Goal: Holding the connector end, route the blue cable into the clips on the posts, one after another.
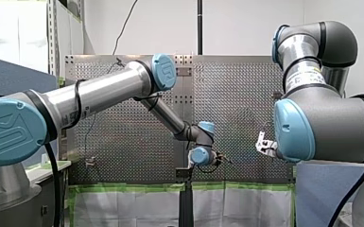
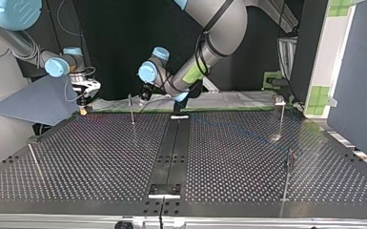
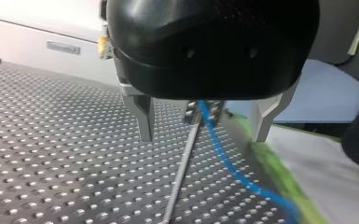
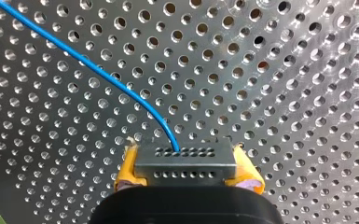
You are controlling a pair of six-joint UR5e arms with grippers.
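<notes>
Closest in, in the right wrist view, my right gripper (image 4: 186, 171) has its yellow pads (image 4: 127, 169) pressed against the sides of the grey connector (image 4: 185, 163). The blue cable (image 4: 121, 88) leaves the connector's far face and curves away over the perforated table (image 4: 284, 93).

In the left wrist view my left gripper (image 3: 203, 120) hangs low with its metal fingers (image 3: 142, 116) spread wide, pinching nothing. Beyond and between them stands a thin post (image 3: 182, 168). The cable runs past its clip (image 3: 193, 111), but the gripper's black body covers the clip's top, so I cannot tell whether the cable is seated.

In the top view both grippers work at the table's far edge. My right arm points down at the upper left. My left arm drops from the top centre and folds toward the far post. The cable shows only as a faint blue line across the right half. In the front view my right arm's bulk at the right hides most of its gripper.
</notes>
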